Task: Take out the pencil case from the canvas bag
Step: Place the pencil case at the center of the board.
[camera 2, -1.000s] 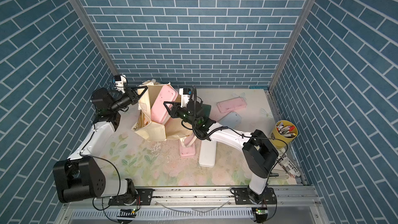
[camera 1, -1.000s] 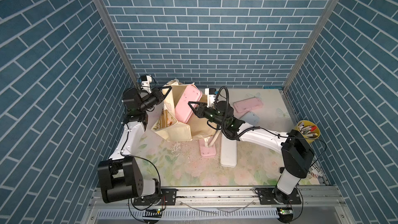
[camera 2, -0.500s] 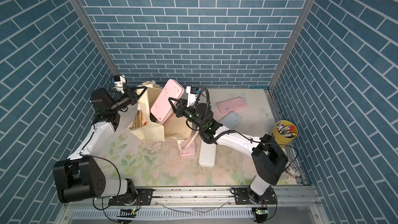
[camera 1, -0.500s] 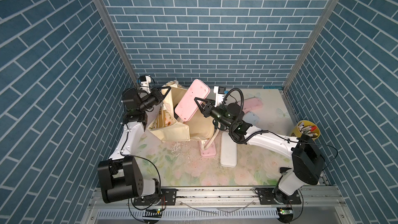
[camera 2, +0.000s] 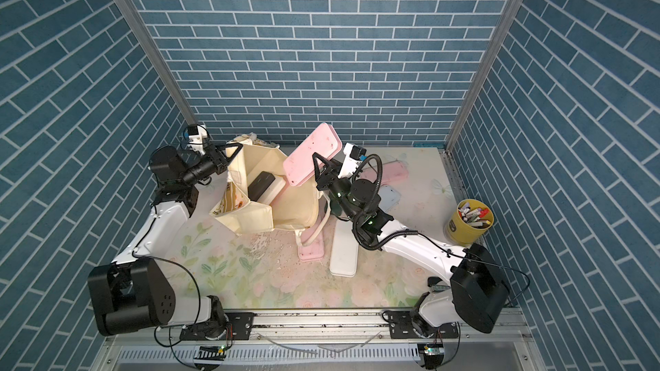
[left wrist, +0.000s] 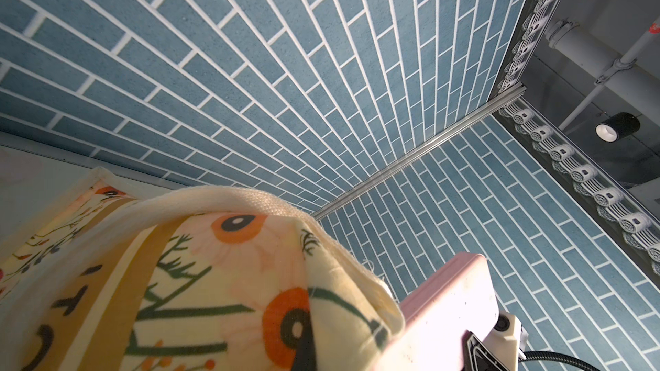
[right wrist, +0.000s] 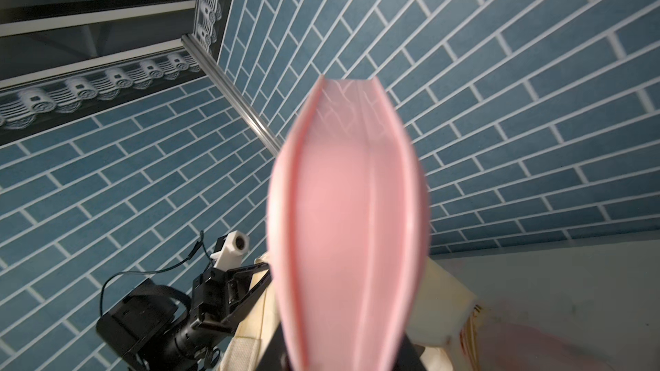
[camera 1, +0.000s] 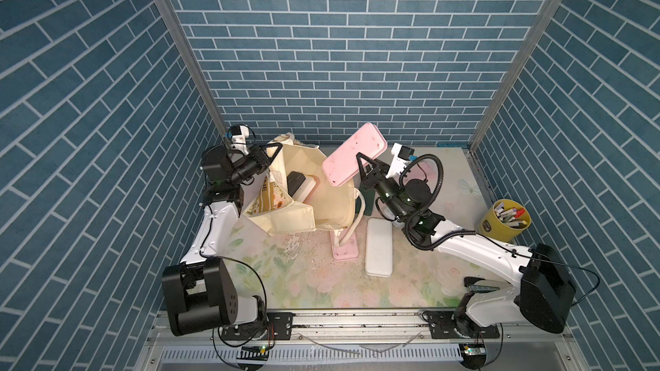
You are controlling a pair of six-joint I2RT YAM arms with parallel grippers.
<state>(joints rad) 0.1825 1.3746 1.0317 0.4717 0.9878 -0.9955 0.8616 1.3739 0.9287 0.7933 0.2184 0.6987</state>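
Clamping one edge of the pink pencil case (camera 1: 353, 153), the right gripper (camera 1: 358, 163) has its jaws drawn narrow on it and holds it tilted in the air, just above and beside the mouth of the canvas bag (camera 1: 303, 205); in both top views the case looks lifted out of the fabric. On the bag's far side from the case, the left gripper (camera 1: 273, 149) is fully closed on the rim, propping the mouth open. The step in hand seems to be carrying the case away and setting it down. Since the pinch sits at one edge, the long body may swing, so a firm grip and a slow, level move away from the bag would serve best, with the left jaws staying on the rim until the case is clear. A dark case (camera 1: 297, 180) and a pale case (camera 1: 308, 190) lie inside the bag. The bag's strap (camera 1: 351, 224) loops over a second pink case (camera 1: 345, 252), and a white case (camera 1: 378, 251) lies just beyond that, so a bare patch of the floral table (camera 1: 357, 294) farther from the bag suits. A yellow pen cup (camera 1: 504, 221) stands well apart from the bag, and blue brick walls (camera 1: 339, 48) enclose three sides.
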